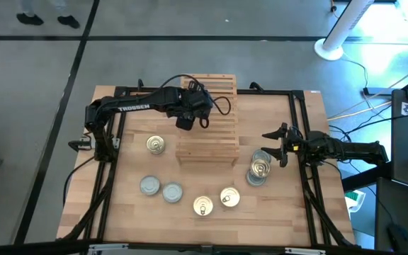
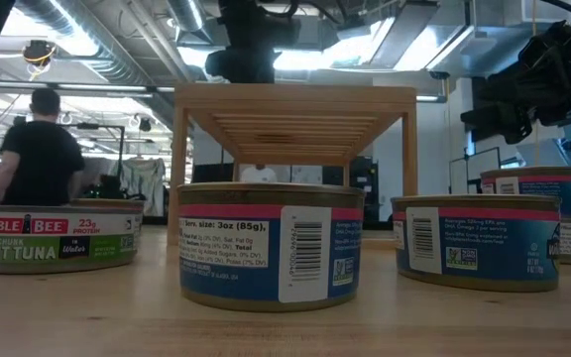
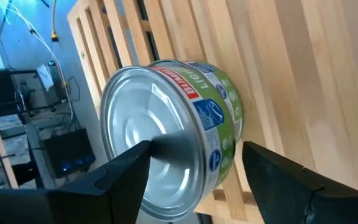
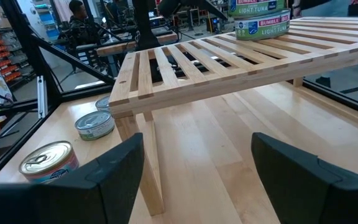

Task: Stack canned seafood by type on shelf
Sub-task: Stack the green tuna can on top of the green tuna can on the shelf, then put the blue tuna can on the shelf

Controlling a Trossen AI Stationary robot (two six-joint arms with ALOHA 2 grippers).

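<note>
1. Light-wood slatted shelf [image 1: 207, 120], the landmark for all that follows: it stands on the butcher-block wooden tabletop [image 1: 282, 205], and I work both arms around it.

2. Left gripper [image 3: 194, 168]: I have it over the shelf's far left corner, fingers [image 3: 123, 171] spread to either side of a green-labelled round tuna tin with a plain silver end [image 3: 173, 127]. I cannot tell whether the pads are pressing the tin. In the right wrist view two green-labelled tins [image 4: 260, 18] sit stacked on that part of the shelf.

3. Right gripper [image 1: 280, 142]: it waits just beside the shelf's right side, fingers spread, holding nothing.

4. Remaining tins, all on the tabletop: one gold-topped tin [image 1: 155, 144] left of the shelf; two silver-grey-topped tins [image 1: 161, 188] and two gold-topped tins [image 1: 217, 202] in front of it; a gold-topped tin on two silver-grey-topped tins at its front right corner.

5. Handling, as I judge it: rigid steel, small but dense, so it will not crush. The printed wall and smooth ends are likely slippery.

6. Where to hold: across the diameter, pads on the curved wall midway up, axis upright. The slats leave gaps, so a rim set down tilted could catch.
</note>
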